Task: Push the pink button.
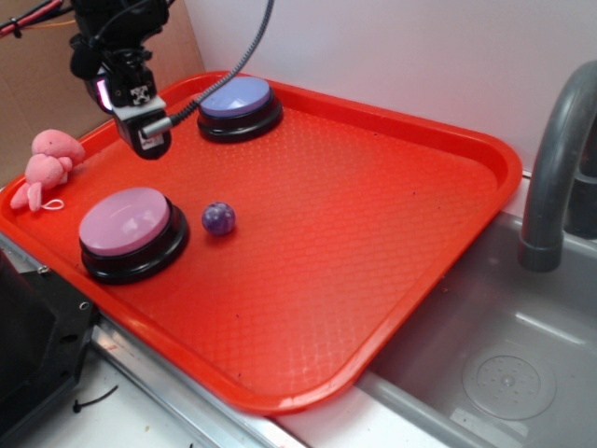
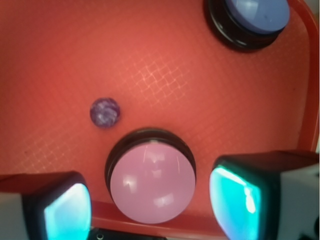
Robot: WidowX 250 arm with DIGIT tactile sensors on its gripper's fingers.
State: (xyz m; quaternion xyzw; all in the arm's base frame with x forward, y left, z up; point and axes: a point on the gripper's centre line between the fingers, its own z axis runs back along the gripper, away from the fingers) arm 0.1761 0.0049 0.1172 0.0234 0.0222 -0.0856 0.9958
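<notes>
Sink: grey basin off the tray's right edge, with a grey faucet rising beside it.
Tray: red, textured plastic, rounded corners, carrying every item below; its raised rim shows along the wrist view's right side.
End effector: hangs above the tray's near-left part, over the pink button and not touching it; its fingers stand spread apart with nothing between them, pads glowing teal in the wrist view, and the gap sits over the pink dome.
Pink button: domed light-pink top on a black round base, resting near the tray's near-left edge; in the wrist view it lies low in the picture between the two fingers.
Lavender-blue button: same build, at the tray's far edge, well apart from the pink one; seen at the upper right in the wrist view.
Plush toy: small, pink, lying on the tray's left rim.
Ball: small, mottled purple, just beside the pink button's right side, not touching it.
</notes>
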